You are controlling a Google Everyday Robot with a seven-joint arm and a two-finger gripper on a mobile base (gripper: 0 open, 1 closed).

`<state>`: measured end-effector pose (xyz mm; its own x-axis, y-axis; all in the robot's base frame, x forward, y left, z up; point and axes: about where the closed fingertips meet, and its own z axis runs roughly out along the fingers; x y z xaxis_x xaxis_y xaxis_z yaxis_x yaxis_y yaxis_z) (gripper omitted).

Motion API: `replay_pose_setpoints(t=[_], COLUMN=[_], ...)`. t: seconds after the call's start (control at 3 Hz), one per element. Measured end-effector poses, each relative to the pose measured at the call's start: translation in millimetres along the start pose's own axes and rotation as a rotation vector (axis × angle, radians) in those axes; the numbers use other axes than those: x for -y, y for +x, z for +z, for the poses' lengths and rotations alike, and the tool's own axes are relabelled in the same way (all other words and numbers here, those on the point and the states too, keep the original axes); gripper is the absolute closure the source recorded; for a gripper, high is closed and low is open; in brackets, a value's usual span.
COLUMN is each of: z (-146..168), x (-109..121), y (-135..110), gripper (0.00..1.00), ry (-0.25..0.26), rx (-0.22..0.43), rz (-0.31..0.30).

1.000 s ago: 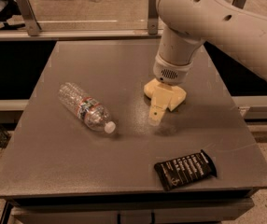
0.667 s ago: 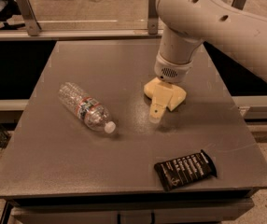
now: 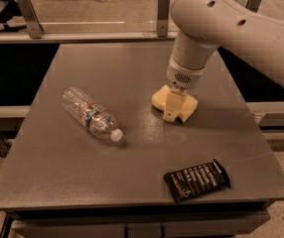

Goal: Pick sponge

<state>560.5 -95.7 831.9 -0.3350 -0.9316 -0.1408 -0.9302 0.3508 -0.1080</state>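
The pale yellow sponge point(image 3: 158, 98) lies on the grey table point(image 3: 132, 68), right of its middle. My gripper point(image 3: 175, 108) comes straight down from the white arm point(image 3: 196, 38) onto the sponge and covers its middle. The sponge shows on both sides of the gripper, at the left and at the lower right point(image 3: 190, 109). It rests on the table top.
A clear plastic bottle point(image 3: 90, 114) with a white cap lies on its side to the left of the sponge. A flat black packet point(image 3: 196, 180) with white print lies near the table's front right edge. A metal rail point(image 3: 82, 33) runs behind the table.
The gripper has partly closed. The gripper stays down over the sponge. The bottle and the packet have not moved.
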Motion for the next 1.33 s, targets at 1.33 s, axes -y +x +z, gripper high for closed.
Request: replay_pose_setpoints(t=[1.33], z=[-64.1], x=[23.0], y=[-5.8], gripper=[1.00], ry=[-0.043], rx=[0.211], rz=[-0.020])
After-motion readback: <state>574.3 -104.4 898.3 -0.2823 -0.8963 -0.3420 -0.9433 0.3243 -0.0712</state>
